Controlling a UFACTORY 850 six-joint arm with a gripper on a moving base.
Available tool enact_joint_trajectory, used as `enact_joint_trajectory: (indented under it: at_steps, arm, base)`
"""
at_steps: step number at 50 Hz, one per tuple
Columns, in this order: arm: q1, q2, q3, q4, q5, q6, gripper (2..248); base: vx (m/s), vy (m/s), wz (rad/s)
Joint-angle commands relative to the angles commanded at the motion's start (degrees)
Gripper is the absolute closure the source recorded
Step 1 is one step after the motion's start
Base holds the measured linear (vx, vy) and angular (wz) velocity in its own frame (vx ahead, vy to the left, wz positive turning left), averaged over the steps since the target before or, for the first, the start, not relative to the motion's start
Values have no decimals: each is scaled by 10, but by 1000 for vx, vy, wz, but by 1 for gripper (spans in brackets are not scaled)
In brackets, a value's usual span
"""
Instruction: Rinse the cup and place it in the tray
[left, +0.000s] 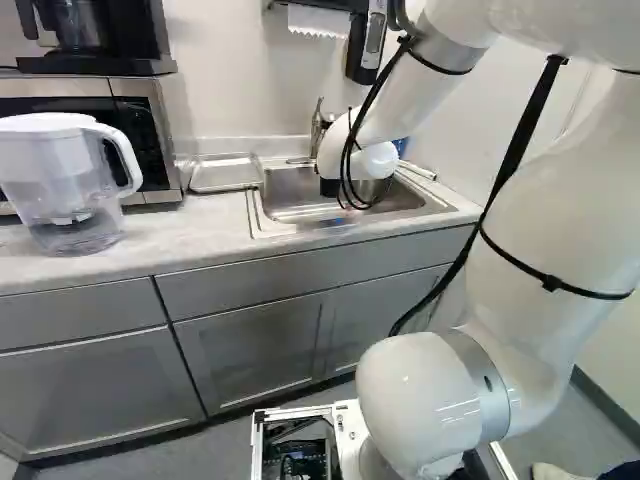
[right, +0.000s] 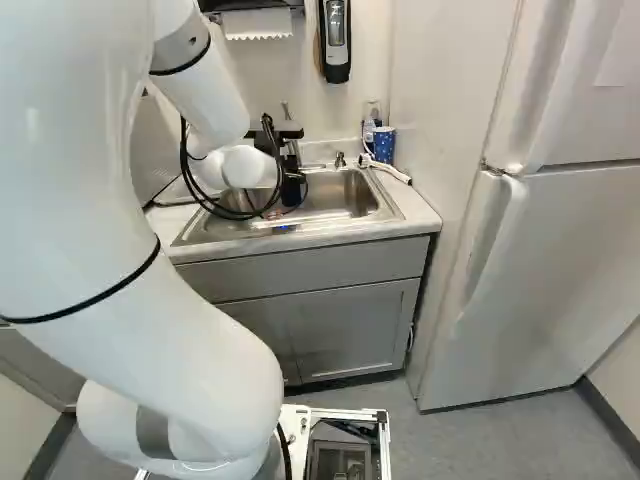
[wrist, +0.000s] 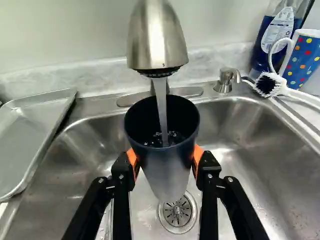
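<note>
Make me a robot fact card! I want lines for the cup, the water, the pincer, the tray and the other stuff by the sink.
Cup: above the sink, being filled
Water: running from the tap into the cup
Pincer: holding the cup from two sides
Tray: beside the sink, without the cup
Across from tray: dotted mug, brush, bottle

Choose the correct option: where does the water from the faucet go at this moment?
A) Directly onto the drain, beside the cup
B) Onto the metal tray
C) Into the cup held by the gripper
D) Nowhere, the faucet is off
C: the stream from the faucet falls inside the open mouth of the cup, which the gripper holds between its orange pads.
</note>
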Motion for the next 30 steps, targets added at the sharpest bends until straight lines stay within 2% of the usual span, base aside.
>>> enact_joint_trajectory:
  at_steps: [30]
  arm:
    - [0, 0, 0, 0, 0, 0, 126]
  base:
    - [0, 0, 0]
